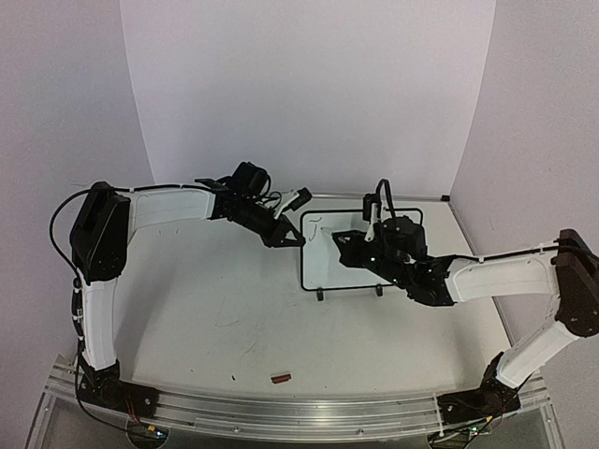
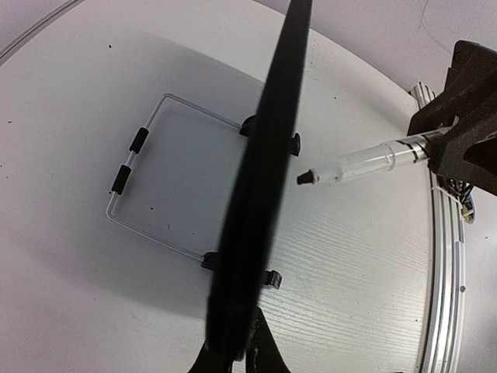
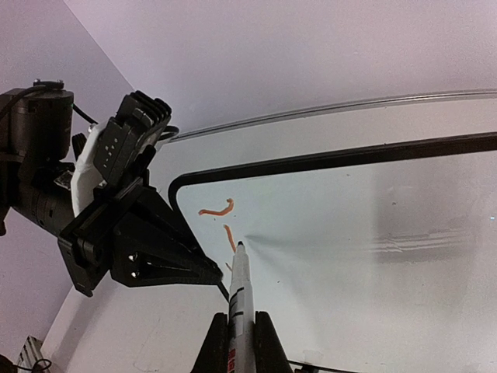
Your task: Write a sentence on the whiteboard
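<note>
The whiteboard (image 1: 351, 262) stands on its two black feet at the table's middle back. It fills the right wrist view (image 3: 365, 233) and shows edge-on as a dark band in the left wrist view (image 2: 260, 179). My left gripper (image 1: 294, 238) (image 2: 237, 350) is shut on the board's left edge; it also shows in the right wrist view (image 3: 132, 233). My right gripper (image 1: 348, 247) (image 3: 238, 330) is shut on a white marker (image 3: 238, 291) (image 2: 365, 162), its tip just short of the board near the top left corner. Of the sentence, only a few short reddish strokes (image 3: 221, 210) show there; no word is readable.
A wire stand (image 2: 136, 175) with black clips lies behind the board. A small red-brown piece (image 1: 280, 378) lies near the table's front edge. A metal rail (image 1: 309, 407) runs along the front. The table's curved back edge (image 3: 326, 109) is close behind the board.
</note>
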{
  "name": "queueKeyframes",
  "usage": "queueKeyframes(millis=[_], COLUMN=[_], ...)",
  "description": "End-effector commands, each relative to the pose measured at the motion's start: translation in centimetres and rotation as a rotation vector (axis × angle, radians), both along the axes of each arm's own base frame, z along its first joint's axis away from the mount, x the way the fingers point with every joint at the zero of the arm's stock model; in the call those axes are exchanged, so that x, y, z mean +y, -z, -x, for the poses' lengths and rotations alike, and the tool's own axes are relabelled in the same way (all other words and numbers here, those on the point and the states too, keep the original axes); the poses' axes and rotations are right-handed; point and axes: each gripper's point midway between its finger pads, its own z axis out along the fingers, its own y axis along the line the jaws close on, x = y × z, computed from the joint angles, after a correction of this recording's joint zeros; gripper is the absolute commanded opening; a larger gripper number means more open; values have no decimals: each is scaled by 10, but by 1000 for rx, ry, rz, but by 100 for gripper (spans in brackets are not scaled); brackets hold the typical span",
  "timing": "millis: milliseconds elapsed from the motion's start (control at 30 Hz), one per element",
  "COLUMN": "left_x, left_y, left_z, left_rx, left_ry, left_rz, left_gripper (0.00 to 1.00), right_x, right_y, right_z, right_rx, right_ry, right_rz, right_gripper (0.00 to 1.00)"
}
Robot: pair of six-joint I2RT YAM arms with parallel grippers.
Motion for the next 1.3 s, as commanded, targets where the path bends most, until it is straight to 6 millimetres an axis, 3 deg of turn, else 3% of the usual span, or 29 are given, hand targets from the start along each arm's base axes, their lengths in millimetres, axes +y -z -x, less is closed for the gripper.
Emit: queueKeyframes(millis=[0,567,1100,1267], left_x=[8,8,8,8], left_y=[3,4,4,4], left_z=[-8,-8,-8,-8], left_rx=[-32,-33,-36,-36], left_ry=[-45,-42,-42,-42], left_rz=[-44,-46,-46,-46], left_gripper=[0,0,0,0], right_x=[-1,3,-7,-11], right_y=[-11,-9,24,23], right_z=[-9,-15,-11,-11], right_rx=[-21,-25,44,44], right_ry=[38,28,59,74], right_rz=[-22,-17,26,37], right_gripper=[0,0,0,0])
